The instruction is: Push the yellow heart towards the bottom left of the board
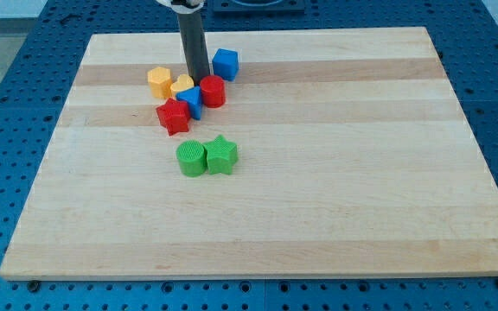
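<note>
The yellow heart (181, 84) lies in the upper left part of the wooden board (318, 199), packed in a cluster of blocks. My tip (199, 79) stands just to the heart's right and slightly above it, close to touching it. A yellow pentagon-like block (159, 81) sits to the heart's left. A blue triangular block (191, 101) lies just below the heart. A red cylinder (213, 91) sits to the right of the tip. A red star-like block (173, 116) lies below the cluster.
A blue cube (225, 64) lies to the tip's upper right. A green cylinder (191, 159) and a green star (221, 155) sit side by side lower down. The board rests on a blue perforated table (7, 104).
</note>
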Robot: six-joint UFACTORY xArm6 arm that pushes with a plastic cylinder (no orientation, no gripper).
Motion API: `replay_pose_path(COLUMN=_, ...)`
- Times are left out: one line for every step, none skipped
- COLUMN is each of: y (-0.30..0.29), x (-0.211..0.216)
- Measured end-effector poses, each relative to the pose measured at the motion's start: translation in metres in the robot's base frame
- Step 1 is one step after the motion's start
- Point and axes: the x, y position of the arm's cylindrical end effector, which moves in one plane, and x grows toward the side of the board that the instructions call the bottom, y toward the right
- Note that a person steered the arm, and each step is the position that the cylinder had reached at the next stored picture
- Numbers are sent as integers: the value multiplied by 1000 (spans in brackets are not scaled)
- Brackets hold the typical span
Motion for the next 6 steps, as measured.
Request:
replay_pose_path(y=-28, x=13)
replay_pose_path(y=-57, x=16)
replay_pose_path(y=-73, x=20)
replay_pose_path(y=-85, x=41)
replay_pose_path(y=-84, x=71)
replay_pose_path(y=-81, x=92)
